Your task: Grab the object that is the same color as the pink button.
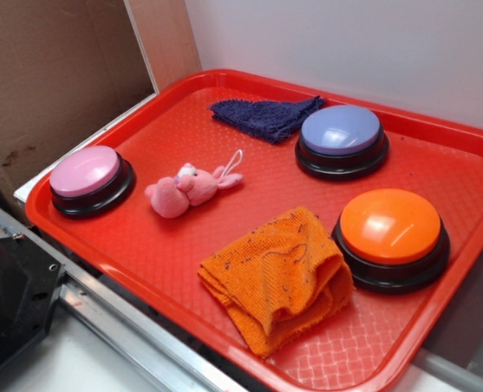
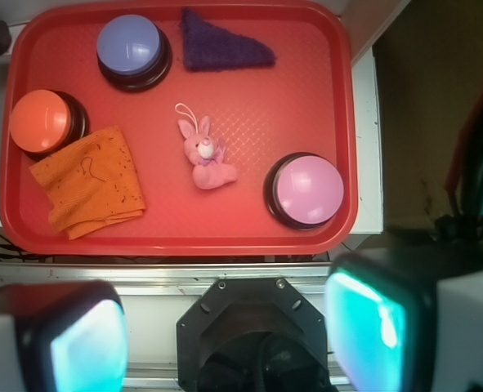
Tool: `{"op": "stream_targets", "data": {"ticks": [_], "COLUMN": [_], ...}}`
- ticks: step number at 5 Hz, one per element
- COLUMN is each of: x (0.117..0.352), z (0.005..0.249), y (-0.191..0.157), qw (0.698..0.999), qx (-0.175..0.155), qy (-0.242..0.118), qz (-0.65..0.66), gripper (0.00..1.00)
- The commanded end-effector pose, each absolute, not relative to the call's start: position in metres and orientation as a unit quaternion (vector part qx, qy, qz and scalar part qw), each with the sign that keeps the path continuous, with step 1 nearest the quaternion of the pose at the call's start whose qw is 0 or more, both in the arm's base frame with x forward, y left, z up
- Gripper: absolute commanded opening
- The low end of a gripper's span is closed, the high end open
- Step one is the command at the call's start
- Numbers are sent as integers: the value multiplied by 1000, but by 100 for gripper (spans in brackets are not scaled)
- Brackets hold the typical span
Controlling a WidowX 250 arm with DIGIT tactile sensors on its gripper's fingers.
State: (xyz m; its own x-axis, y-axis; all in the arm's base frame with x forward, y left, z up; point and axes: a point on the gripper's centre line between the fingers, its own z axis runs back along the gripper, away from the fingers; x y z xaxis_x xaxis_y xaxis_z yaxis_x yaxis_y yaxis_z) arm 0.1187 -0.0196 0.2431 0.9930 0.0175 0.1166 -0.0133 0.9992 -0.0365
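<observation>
So, red tray [image 1: 225, 90] holding pink plush bunny [image 1: 184, 189] beside pink button [image 1: 88, 180], orange cloth [image 1: 278, 273], two more buttons, gripper [image 2: 225, 335] jaws apart, well off the tray.

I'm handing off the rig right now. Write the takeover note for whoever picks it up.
Tool: open, high above the tray's near edge, holding nothing.
Pink plush toy: lying mid-tray, between the pink button and the orange cloth, touching neither.
Done: nothing yet; toy untouched.
Left: move over the toy, descend, close on it, lift.
</observation>
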Motion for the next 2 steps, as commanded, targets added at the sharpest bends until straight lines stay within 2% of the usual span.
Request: {"op": "stream_targets", "data": {"ticks": [1,2], "x": [119,144], "z": [243,241], "y": [-20,-35], "qw": [998,998], "qx": [-18,-19], "qy": [-59,-56], "qz": [8,-24], "gripper": [100,100]}}
